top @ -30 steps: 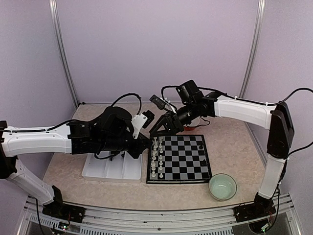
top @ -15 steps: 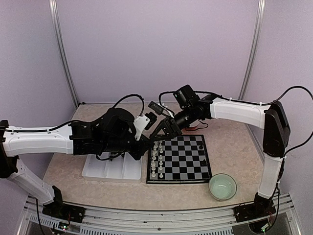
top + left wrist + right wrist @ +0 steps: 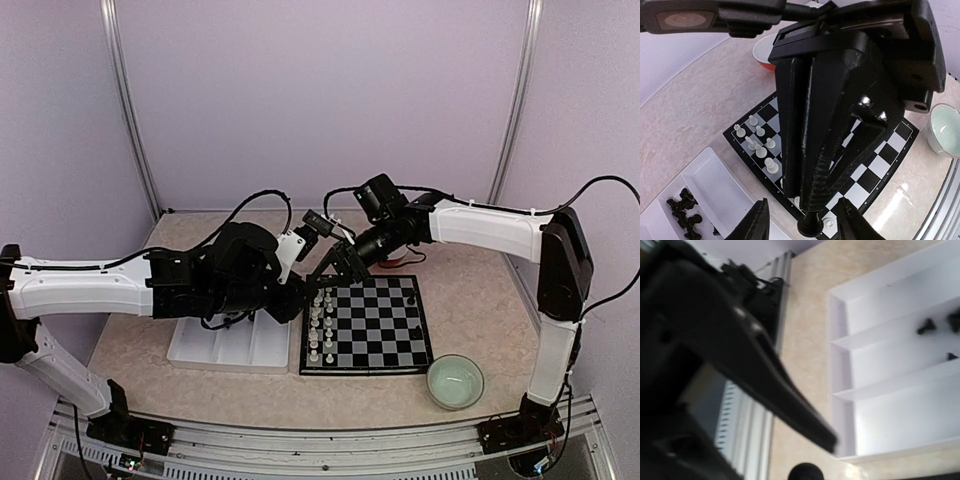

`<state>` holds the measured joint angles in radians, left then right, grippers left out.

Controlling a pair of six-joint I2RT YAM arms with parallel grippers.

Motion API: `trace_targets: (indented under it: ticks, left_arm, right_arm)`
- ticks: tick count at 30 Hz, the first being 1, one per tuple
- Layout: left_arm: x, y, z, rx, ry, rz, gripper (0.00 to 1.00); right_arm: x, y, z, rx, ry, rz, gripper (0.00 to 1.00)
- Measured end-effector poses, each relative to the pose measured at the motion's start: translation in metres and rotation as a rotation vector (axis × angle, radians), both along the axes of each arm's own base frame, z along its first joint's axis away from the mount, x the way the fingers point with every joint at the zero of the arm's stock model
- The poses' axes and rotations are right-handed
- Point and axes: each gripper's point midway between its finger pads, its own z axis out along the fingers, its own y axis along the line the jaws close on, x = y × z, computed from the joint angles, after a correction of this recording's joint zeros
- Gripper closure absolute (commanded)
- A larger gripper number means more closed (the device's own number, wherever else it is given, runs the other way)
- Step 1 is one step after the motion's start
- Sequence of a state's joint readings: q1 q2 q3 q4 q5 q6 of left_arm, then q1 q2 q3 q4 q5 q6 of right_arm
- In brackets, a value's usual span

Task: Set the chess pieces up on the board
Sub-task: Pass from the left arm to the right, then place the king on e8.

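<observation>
Black chess piece [image 3: 810, 226] hangs pinched at the tip of your right pincer [image 3: 806, 212], which is clenched on it, just above the tray-side edge of the board [image 3: 875, 165]. Your left pincer [image 3: 802, 200] is released, with one finger on each side of the piece and neither touching it. White pieces [image 3: 760, 150] stand in rows on the board beyond both pincers. More black pieces [image 3: 685, 210] lie in the white tray [image 3: 715, 185], left of the left pincer on the desk.

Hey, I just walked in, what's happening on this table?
Two robot arms are setting up chess. The right gripper is shut on a black piece near the board's far left corner, between the open fingers of the left gripper. White pieces stand along the board's left side; more black pieces wait in the white tray.
</observation>
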<state>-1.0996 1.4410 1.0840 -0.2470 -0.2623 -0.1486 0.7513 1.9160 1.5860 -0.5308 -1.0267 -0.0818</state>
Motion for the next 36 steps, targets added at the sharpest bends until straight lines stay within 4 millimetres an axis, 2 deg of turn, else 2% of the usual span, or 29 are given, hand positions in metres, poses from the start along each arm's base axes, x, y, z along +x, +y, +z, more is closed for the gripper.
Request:
trace_targets:
  ticks: [1,2,3,4,5,9,12,16,19,23,27,31,33,36]
  left_arm:
    - [0.001,0.000,0.001,0.000,-0.004,0.004,0.50]
    - [0.001,0.000,0.001,-0.001,-0.007,0.006,0.42]
    - [0.001,0.000,0.002,-0.001,-0.010,0.008,0.26]
    - [0.001,0.000,0.002,0.000,-0.014,0.009,0.05]
    - [0.002,0.001,0.002,0.004,-0.020,0.011,0.02]
    - [0.008,0.007,0.006,-0.005,-0.033,0.064,0.01]
    - [0.012,0.017,0.014,-0.020,-0.065,0.109,0.01]
    - [0.020,0.034,0.038,-0.063,-0.141,0.170,0.01]
    - [0.027,0.043,0.062,-0.115,-0.210,0.209,0.01]
    - [0.035,0.048,0.090,-0.176,-0.289,0.237,0.01]
    - [0.049,0.061,0.120,-0.262,-0.374,0.339,0.01]
    - [0.070,0.083,0.134,-0.297,-0.419,0.463,0.01]
    - [0.078,0.078,0.135,-0.277,-0.418,0.481,0.06]
    - [0.083,0.053,0.128,-0.241,-0.404,0.436,0.10]
  right_arm:
    - [0.002,-0.001,-0.002,-0.007,-0.012,-0.008,1.00]
    - [0.006,-0.002,-0.004,-0.016,-0.028,-0.020,1.00]
    - [0.010,-0.004,-0.006,-0.025,-0.044,-0.034,1.00]
    - [0.013,-0.005,-0.007,-0.032,-0.058,-0.043,1.00]
    - [0.016,-0.008,-0.009,-0.042,-0.074,-0.055,1.00]
    - [0.038,-0.032,-0.007,-0.085,-0.156,-0.136,1.00]
    - [0.061,-0.064,0.007,-0.106,-0.233,-0.223,1.00]
    - [0.083,-0.113,0.027,-0.137,-0.328,-0.342,1.00]
    - [0.091,-0.148,0.031,-0.186,-0.392,-0.421,1.00]
    - [0.079,-0.180,0.015,-0.278,-0.445,-0.466,1.00]
    - [0.062,-0.203,-0.019,-0.386,-0.465,-0.475,1.00]
    - [0.053,-0.217,-0.053,-0.473,-0.446,-0.468,1.00]
    - [0.053,-0.221,-0.062,-0.499,-0.447,-0.473,1.00]
    - [0.059,-0.223,-0.067,-0.517,-0.461,-0.485,1.00]
